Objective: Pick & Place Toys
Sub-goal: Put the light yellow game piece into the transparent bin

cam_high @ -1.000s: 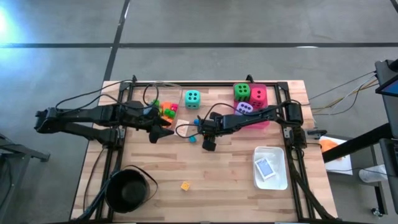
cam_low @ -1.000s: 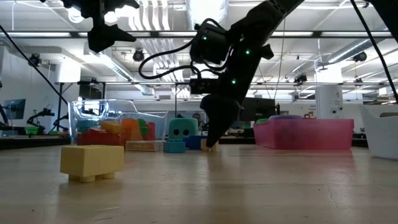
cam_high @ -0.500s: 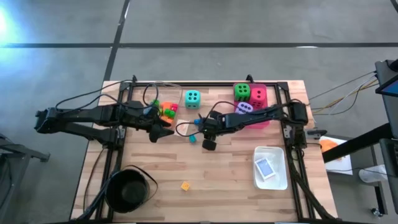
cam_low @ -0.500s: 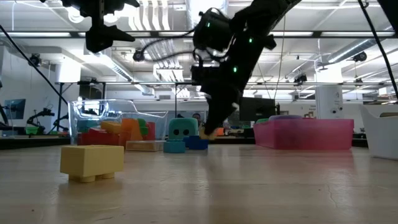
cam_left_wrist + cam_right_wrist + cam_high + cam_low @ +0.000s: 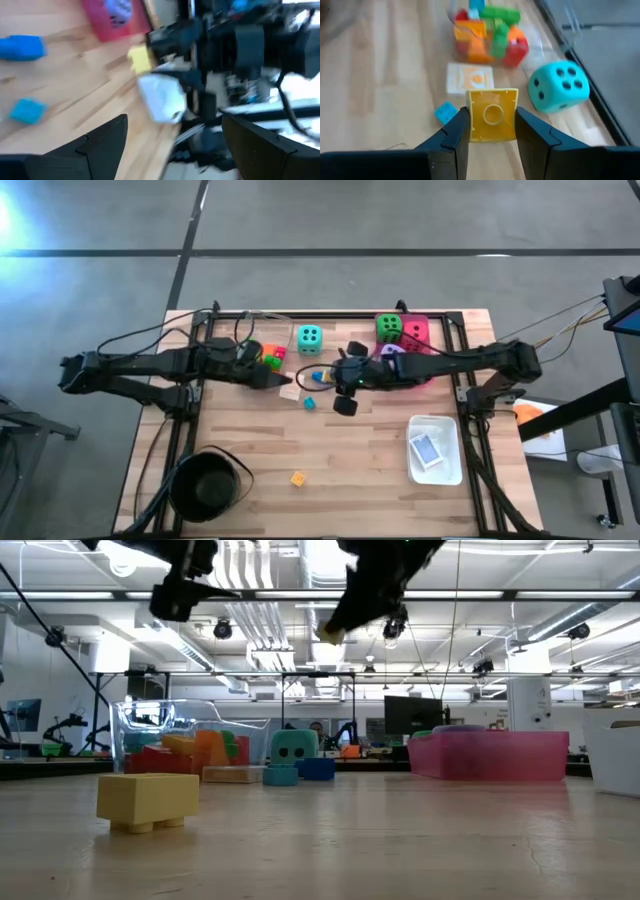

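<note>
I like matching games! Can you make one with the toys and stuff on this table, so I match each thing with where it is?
Things:
1. yellow block
2. teal die
3. purple die
4. picture card

Places:
A. in the white tray
B. in the pink tray
C. on the bare wood near the clear tray
D. between the right gripper jaws

Pairs: 1-D, 2-C, 3-B, 4-A

We see a die [image 5: 310, 339] at the tabletop's [image 5: 360, 470] far edge, a tray of blocks [image 5: 268, 357] left of it, three dice [image 5: 401, 330] in a tray [image 5: 420, 376] right, a pot [image 5: 205, 485] near-left.
</note>
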Robot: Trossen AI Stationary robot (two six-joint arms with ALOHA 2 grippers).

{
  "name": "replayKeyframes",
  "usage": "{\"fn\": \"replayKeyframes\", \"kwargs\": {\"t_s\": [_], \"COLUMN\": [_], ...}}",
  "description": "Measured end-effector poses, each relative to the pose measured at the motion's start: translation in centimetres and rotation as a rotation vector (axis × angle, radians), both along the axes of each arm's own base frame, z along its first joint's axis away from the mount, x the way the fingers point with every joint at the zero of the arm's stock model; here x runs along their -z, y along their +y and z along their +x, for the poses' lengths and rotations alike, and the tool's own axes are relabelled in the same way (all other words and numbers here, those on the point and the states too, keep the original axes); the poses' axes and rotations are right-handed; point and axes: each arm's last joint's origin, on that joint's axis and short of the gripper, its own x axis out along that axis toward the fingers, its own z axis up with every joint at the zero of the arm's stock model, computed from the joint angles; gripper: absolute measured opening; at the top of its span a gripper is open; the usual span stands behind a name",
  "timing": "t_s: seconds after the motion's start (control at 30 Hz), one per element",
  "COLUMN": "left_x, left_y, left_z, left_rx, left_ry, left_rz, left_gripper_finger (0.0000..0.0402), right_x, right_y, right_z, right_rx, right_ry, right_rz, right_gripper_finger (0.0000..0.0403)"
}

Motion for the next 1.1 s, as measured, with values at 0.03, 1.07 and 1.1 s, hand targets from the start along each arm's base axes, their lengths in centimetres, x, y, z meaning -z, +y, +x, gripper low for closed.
{"fn": "replayKeyframes", "kwargs": {"t_s": [0.03, 1.07, 1.1], "left_x": [-0.1, 1.2, 1.2], "left_y": [0.1, 1.6, 1.6], "left_z": [0.5, 9.6, 9.6], "left_rx": [-0.011, 0.020, 0.020], "left_ry": [-0.030, 0.018, 0.019], "left_rz": [-0.018, -0.231, -0.232], "left_gripper_finger": [0.0326, 0.0326, 0.0326], "right_x": [-0.5, -4.5, -4.6], "right_y": [0.4, 3.6, 3.6], "right_z": [-0.1, -0.3, -0.3], "right_rx": [-0.005, -0.033, -0.027], "right_ry": [-0.019, -0.105, -0.105], "right_rz": [-0.006, -0.107, -0.119], "right_gripper_finger": [0.0115, 0.0115, 0.0115]}}
